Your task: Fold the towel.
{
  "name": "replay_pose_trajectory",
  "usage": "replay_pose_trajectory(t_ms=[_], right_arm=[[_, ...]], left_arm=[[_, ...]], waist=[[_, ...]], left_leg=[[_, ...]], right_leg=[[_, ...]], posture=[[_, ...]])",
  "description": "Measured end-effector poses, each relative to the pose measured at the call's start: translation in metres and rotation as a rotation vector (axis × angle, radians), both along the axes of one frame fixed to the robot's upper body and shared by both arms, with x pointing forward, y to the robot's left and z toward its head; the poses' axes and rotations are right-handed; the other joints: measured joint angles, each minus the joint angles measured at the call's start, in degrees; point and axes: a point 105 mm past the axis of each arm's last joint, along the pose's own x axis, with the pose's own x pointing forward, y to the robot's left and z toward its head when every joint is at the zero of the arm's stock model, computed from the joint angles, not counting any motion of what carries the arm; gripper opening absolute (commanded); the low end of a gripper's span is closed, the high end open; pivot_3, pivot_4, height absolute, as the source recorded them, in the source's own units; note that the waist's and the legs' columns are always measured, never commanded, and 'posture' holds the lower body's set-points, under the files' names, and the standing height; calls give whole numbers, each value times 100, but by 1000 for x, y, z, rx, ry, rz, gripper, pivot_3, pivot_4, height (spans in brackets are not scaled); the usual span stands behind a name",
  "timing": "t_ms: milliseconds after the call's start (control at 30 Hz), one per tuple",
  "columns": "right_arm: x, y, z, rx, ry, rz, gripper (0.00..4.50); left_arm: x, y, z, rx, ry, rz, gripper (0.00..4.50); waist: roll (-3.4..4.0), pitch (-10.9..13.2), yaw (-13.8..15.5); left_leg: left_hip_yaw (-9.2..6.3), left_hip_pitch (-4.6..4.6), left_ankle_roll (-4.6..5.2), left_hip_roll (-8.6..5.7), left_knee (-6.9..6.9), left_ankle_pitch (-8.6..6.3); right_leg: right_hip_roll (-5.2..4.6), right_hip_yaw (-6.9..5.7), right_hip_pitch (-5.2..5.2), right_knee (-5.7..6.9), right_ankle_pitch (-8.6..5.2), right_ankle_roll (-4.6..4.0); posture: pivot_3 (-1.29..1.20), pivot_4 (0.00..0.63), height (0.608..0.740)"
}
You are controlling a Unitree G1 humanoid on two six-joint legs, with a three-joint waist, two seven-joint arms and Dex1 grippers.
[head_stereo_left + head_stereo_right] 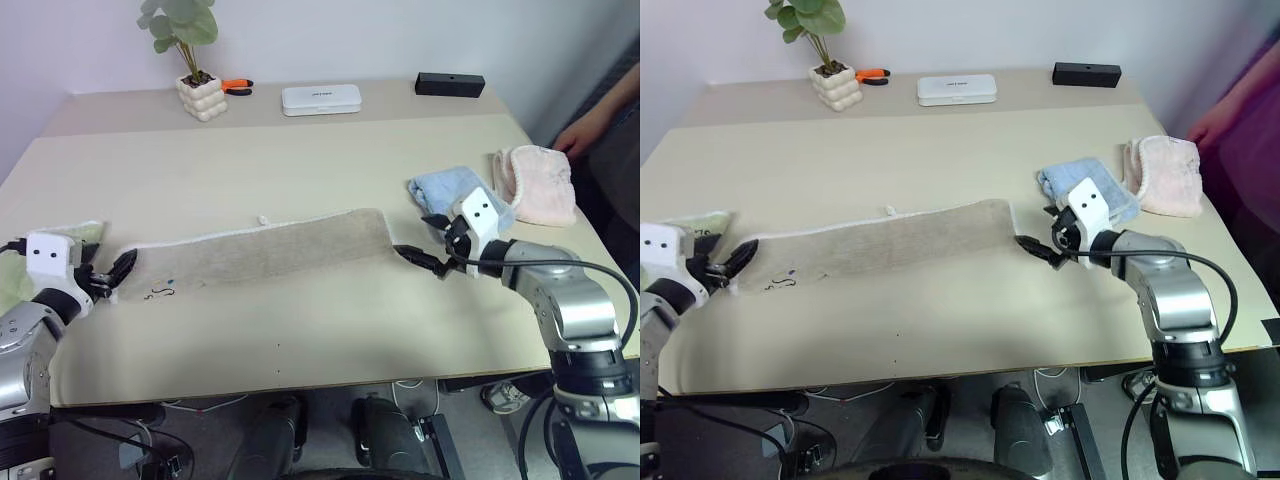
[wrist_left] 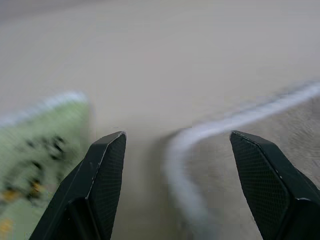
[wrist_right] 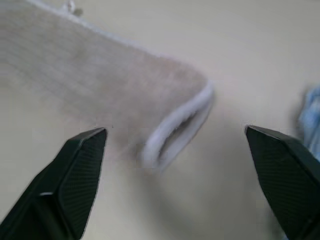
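Observation:
The towel [image 1: 260,252] is a long beige strip with whitish edging, lying flat across the middle of the table. A small loop [image 1: 262,219] sticks out of its far edge and a dark embroidered mark [image 1: 160,293] shows near its left end. My left gripper [image 1: 118,273] is open at that left end, and in the left wrist view the white edging [image 2: 187,150] curves between its spread fingers. My right gripper [image 1: 420,240] is open just off the right end, holding nothing. The right wrist view shows the towel's folded end [image 3: 170,140] lying between the spread fingers.
A light green towel [image 1: 62,240] lies at the far left edge. A light blue towel [image 1: 452,188] and a pink one [image 1: 540,185] lie at the right, near a person's hand [image 1: 585,132]. A potted plant [image 1: 200,95], white case [image 1: 320,98] and black box [image 1: 450,84] stand at the back.

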Motion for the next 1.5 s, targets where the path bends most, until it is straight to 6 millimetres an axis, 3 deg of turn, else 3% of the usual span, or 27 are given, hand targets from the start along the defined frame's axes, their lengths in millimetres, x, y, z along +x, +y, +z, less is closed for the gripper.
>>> replay_pose_trajectory(t_ms=[67, 233, 300, 400, 533, 600, 733, 833, 967, 1133, 1267, 1500], right_arm=[[-6, 5, -3, 64, 49, -15, 4489], [-18, 16, -5, 194, 159, -36, 4489], [-21, 20, -11, 270, 224, -88, 4489], [-24, 28, -23, 330, 319, -153, 4489], [-17, 43, -28, 429, 404, -238, 4489], [-12, 47, -29, 471, 438, -279, 4489], [1, 50, -29, 561, 477, -367, 4489], [17, 52, -28, 648, 501, -436, 4489], [26, 48, -33, 668, 514, -503, 2739], [28, 45, -40, 659, 527, -545, 180], [29, 33, -32, 648, 483, -548, 81], [20, -22, 9, 512, 273, -562, 81]], left_arm=[[3, 4, -2, -27, 9, 16, 3362], [10, 10, 23, -93, -95, 37, 3362], [6, 4, 30, -53, -122, 5, 3362], [-1, -26, 33, 26, -127, -131, 3362], [-18, -120, 20, 23, -110, -477, 3362], [-24, -149, 24, -24, -127, -570, 3362], [-31, -174, 35, -77, -153, -646, 3362], [-37, -187, 30, -111, -123, -684, 3362], [-43, -191, 23, -131, -79, -697, 3362], [-45, -195, 21, -134, -70, -706, 3362], [-45, -200, 20, -149, -71, -710, 3362], [-43, -207, 16, -165, -65, -722, 3362]], waist=[[-2, -1, 4], [-7, -4, 7], [-8, -5, -16], [-6, -5, -1], [-2, -7, 12], [-2, -7, 7], [5, -11, -25], [7, -13, -31], [10, -15, -13], [14, -13, -18], [23, -9, -1], [28, -6, 1]], left_leg=[[0, 0, 0, 2, 1, 0], [0, -1, 3, 1, 4, -2], [0, -1, 4, 3, 2, -3], [0, -1, 3, 3, 2, -3], [1, -1, 3, 1, 2, -4], [1, -1, 3, 4, 2, -3], [1, 4, 3, 4, 1, -2], [1, 25, 2, 5, 1, -2], [1, 50, 3, 5, -3, -3], [1, 50, 3, 5, -10, -3], [2, 49, 3, 5, -20, -2], [2, 48, 5, 6, -24, -2]], right_leg=[[1, -1, 0, 0, 0, 0], [0, -1, 2, -3, 0, 0], [1, 0, 2, -2, 0, 0], [0, 1, 3, -4, 0, -1], [-1, 2, 5, -7, 1, -4], [3, 1, 3, -4, 2, -5], [6, 2, 4, -3, 2, -4], [8, 2, 19, -3, 2, -5], [9, 1, 28, -10, 0, -7], [8, 2, 26, -11, 0, -7], [7, 2, 27, -15, 0, -6], [5, 1, 47, -23, -4, -10]], posture=[[0, 150, 736], [0, 150, 736], [0, 150, 736], [0, 150, 736], [0, 150, 736], [0, 150, 736], [0, 150, 736], [0, 150, 736], [0, 150, 736], [0, 150, 736], [0, 150, 736], [0, 150, 736]])
